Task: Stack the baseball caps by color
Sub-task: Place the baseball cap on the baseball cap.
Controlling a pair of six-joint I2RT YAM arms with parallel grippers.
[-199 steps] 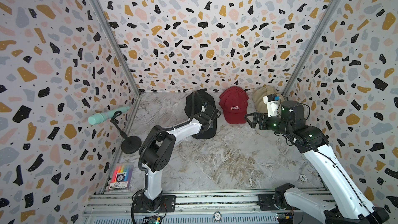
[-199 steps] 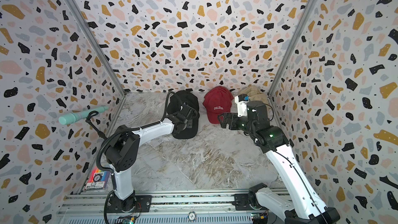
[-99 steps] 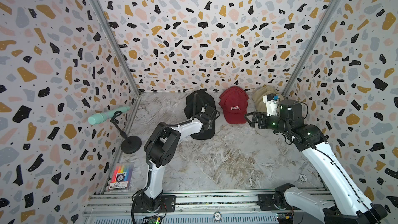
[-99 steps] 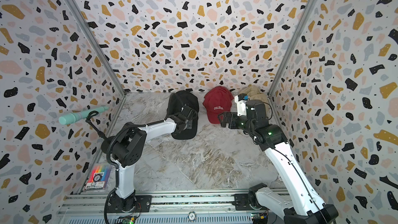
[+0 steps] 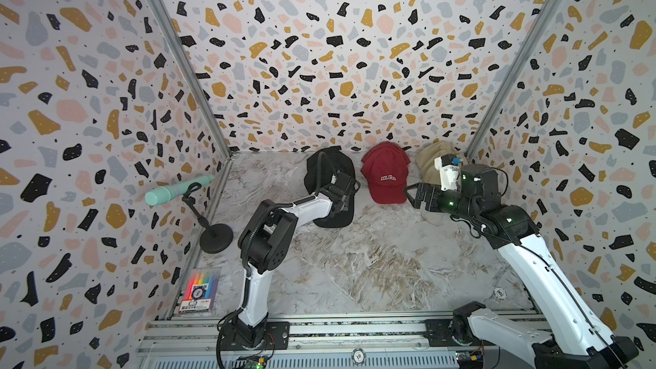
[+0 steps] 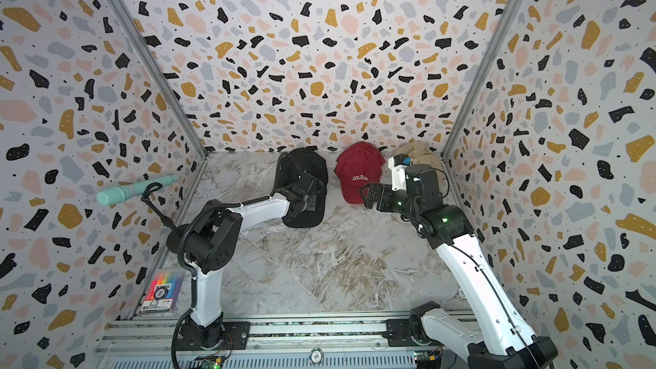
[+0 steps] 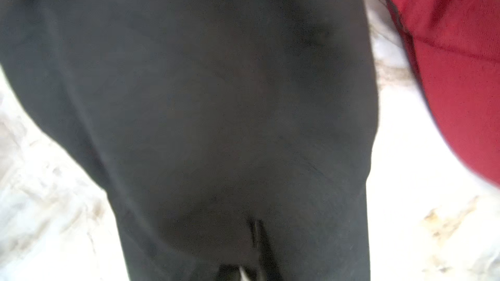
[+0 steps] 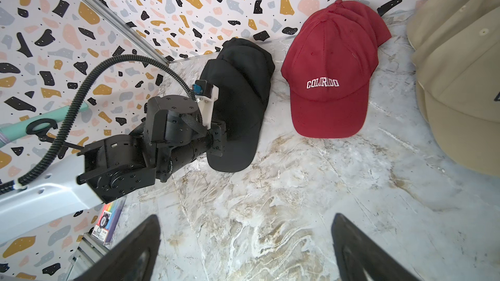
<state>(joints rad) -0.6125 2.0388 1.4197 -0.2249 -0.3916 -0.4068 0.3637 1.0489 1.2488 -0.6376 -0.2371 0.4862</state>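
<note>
cap stacks line the far edge of the bench (image 5: 372, 260): black caps (image 5: 339, 165) at 11 o'clock, red caps (image 5: 385, 175) at 12, tan caps (image 5: 426, 163) at 1. left jaws are closed tight, low on the black caps; whether they pinch cloth i cannot tell. right jaws gape wide, empty, at 4 o'clock of the red caps.

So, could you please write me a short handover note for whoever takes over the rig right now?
Left hand: shut, down on the brim of the black caps; whether it pinches fabric cannot be told.
Right hand: open, empty, hovering over the bare table in front of the red caps.
Caps: three piles in a row by the back wall: black, red, then tan caps. Each pile looks layered, and none lies loose.
Done: sorting by colour appears complete.
Left: free the left hand and check that the black pile sits square.
</note>
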